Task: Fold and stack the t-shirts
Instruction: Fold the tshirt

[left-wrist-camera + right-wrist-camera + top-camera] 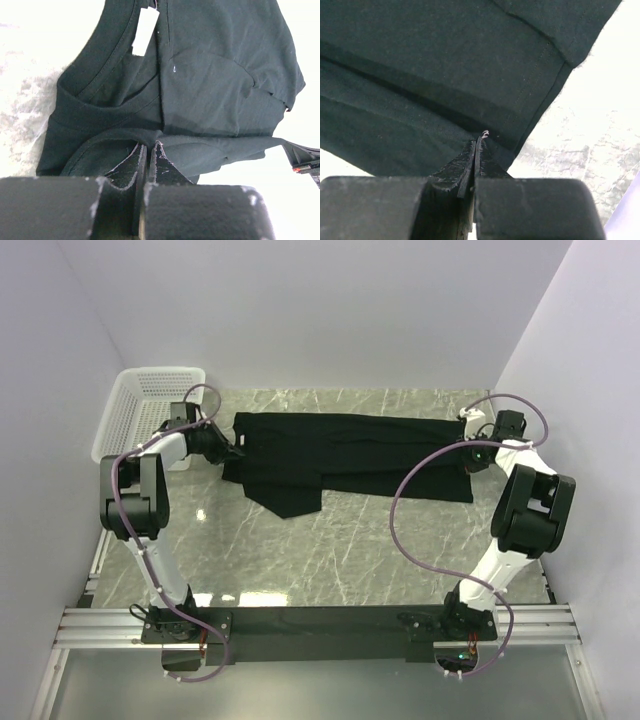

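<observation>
Marble worktop (350,550), far edge: t-shirt (340,455) spread between left gripper (148,145) and right gripper (476,140), both pinched on its cloth; looks mid lengthwise fold, next needs matched travel.

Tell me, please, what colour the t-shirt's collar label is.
White, on the black t-shirt; the label shows best in the left wrist view.

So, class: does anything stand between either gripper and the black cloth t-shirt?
Nothing visible does. The left gripper and the right gripper are each shut directly on the black cloth t-shirt, at opposite ends. The white plastic mesh basket sits beyond the left gripper, not between.
</observation>
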